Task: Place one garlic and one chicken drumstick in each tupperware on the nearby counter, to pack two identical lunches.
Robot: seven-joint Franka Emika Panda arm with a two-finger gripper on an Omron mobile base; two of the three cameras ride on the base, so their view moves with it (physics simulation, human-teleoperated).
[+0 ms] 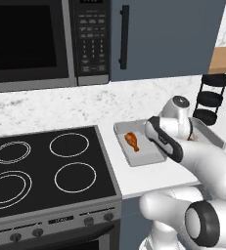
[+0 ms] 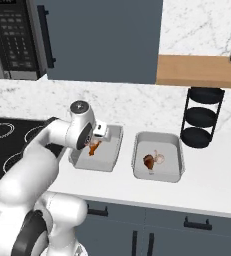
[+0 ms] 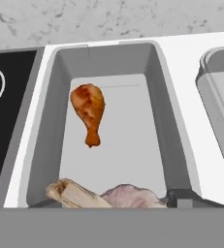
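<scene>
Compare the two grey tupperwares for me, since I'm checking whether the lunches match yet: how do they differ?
The left tupperware, beside the stove, has a chicken drumstick lying alone on its floor; the right tupperware holds a drumstick with a pale garlic next to it. The gripper hangs over the left one with a pale garlic at its fingers; nothing hangs over the right one. Both are grey, rectangular and open on the white counter.

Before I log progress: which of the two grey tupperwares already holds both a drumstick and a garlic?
The right tupperware, nearer the black rack: a drumstick and a garlic lie in it. The left tupperware, beside the stove, has a drumstick on its floor.
</scene>
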